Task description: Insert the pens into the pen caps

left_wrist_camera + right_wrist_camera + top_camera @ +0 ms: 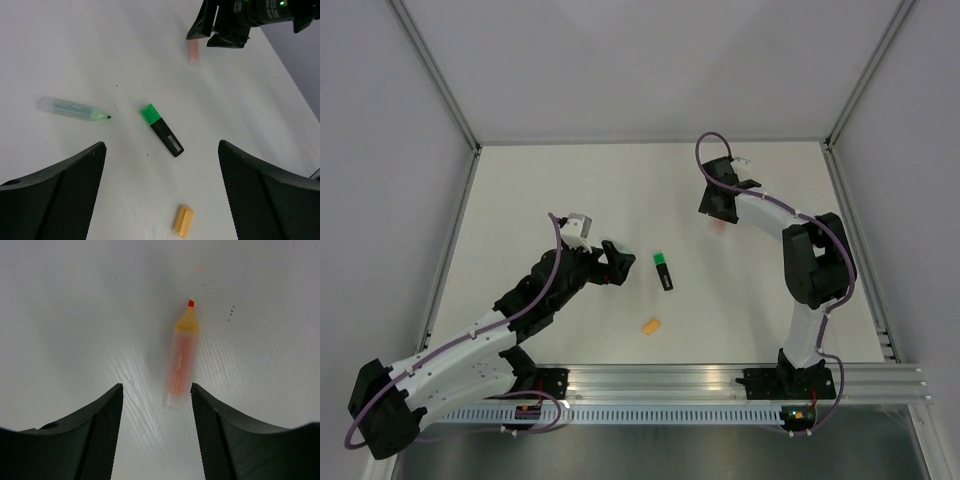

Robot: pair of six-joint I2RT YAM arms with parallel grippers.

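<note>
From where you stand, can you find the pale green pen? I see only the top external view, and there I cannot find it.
Observer: The left wrist view shows the pale green pen lying flat, apart from the black pen.
Operator: Is it capped?
Observer: No, its tip is bare.
Operator: And the pen under the right end effector?
Observer: The orange pen lies uncapped between the open fingers, not gripped.

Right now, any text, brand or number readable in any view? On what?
No text is legible in any view.
On the black pen: a white label near its end, too small to read.
On the pale green pen: dark print along the barrel, blurred.
On the orange pen: print along the barrel, blurred.
On the orange cap: no marking seen.
</note>
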